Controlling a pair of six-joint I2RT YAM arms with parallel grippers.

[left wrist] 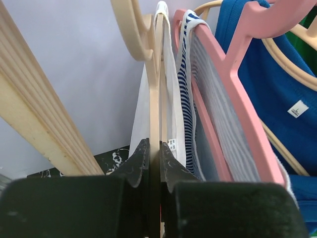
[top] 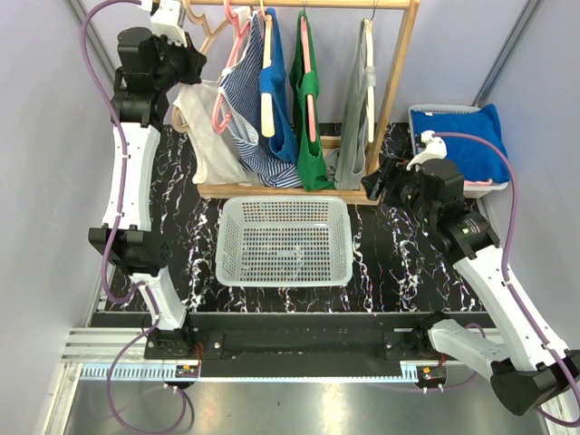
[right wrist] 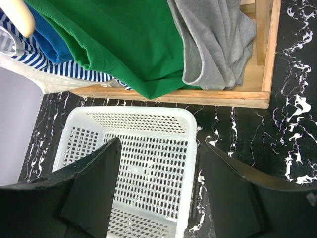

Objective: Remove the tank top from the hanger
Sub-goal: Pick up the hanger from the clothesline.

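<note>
Progress: early. The white tank top (top: 210, 136) hangs on its beige hanger (left wrist: 154, 84) at the left end of the wooden rack (top: 397, 86), upper left of the overhead view. No strap is off yet.
Left gripper (left wrist: 154, 148): fingers pressed together, pinching the hanger's thin edge, with white fabric on both sides. I cannot tell whether cloth is caught as well.
Right gripper (right wrist: 159, 145): spread and empty, near the rack's lower right corner, facing the basket.
Left to do: by my judgement, slip both straps off the hanger and pull the garment free.
White mesh basket (top: 283, 201): centre of the frame, in front of the rack, nothing in it.
White bin (top: 415, 116): upper right, holds a folded blue cloth (top: 464, 136).
</note>
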